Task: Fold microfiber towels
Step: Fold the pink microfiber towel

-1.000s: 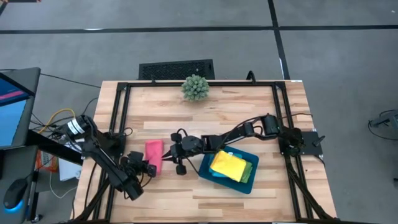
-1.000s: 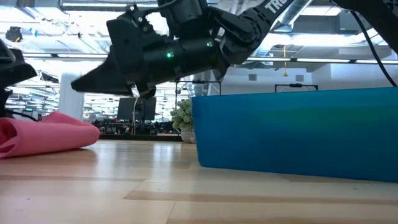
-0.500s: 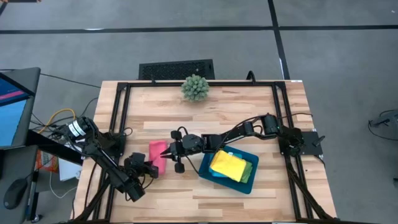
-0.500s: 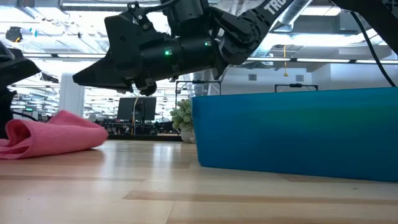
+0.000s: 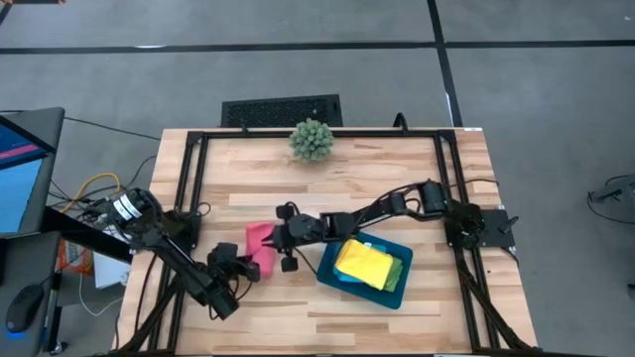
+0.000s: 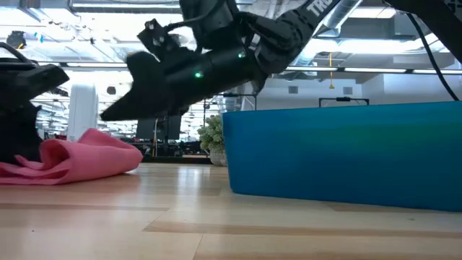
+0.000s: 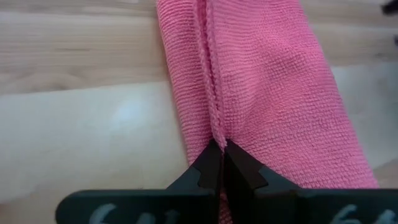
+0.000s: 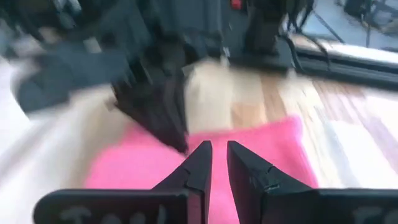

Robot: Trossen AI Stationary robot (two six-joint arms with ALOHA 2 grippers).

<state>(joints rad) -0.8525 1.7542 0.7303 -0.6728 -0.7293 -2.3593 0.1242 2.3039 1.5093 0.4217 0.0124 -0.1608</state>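
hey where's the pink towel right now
In the high view, the pink towel lies bunched on the wooden table, left of the teal tray, with the left hand shut on its edge and the right hand over it.

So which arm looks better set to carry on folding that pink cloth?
Probably the left. The left gripper is shut on the pink towel at its edge. The right gripper only hovers above it, slightly apart, holding nothing.

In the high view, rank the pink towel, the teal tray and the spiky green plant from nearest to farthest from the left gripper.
1. Pink towel: pinched by the shut left gripper, near the table's left front.
2. Teal tray: to the towel's right, holding yellow and green towels.
3. Spiky green plant: at the table's far edge.
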